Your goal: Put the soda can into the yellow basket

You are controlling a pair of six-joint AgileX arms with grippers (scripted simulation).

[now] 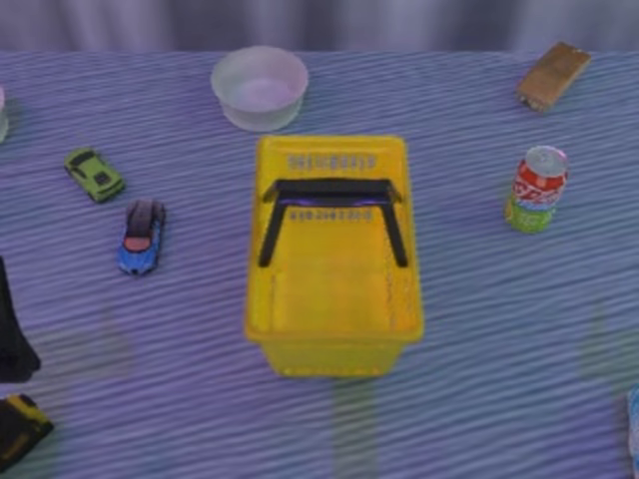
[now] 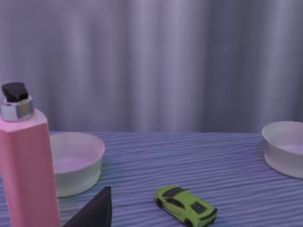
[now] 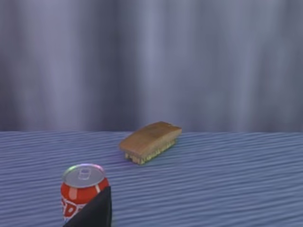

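The soda can (image 1: 536, 189) stands upright on the worktop (image 1: 499, 329), well to the right of the yellow basket (image 1: 334, 324) and apart from it; nothing holds it yet. My right arm sits nearest, but its hand is barely in view, only a dark wedge in the right wrist view, so I cannot tell whether it is spread or pressed together. The same goes for the left hand, parked at the worktop's left edge.

To do this step well, the right hand should probably come down around the can's middle, fingers wide, without tipping it, then lift it clear of the basket's black handles (image 1: 332, 200).

Counted: one can, one basket, two toy cars, two white bowls, one wooden brush (image 1: 552, 75), one pink bottle (image 2: 26, 165).
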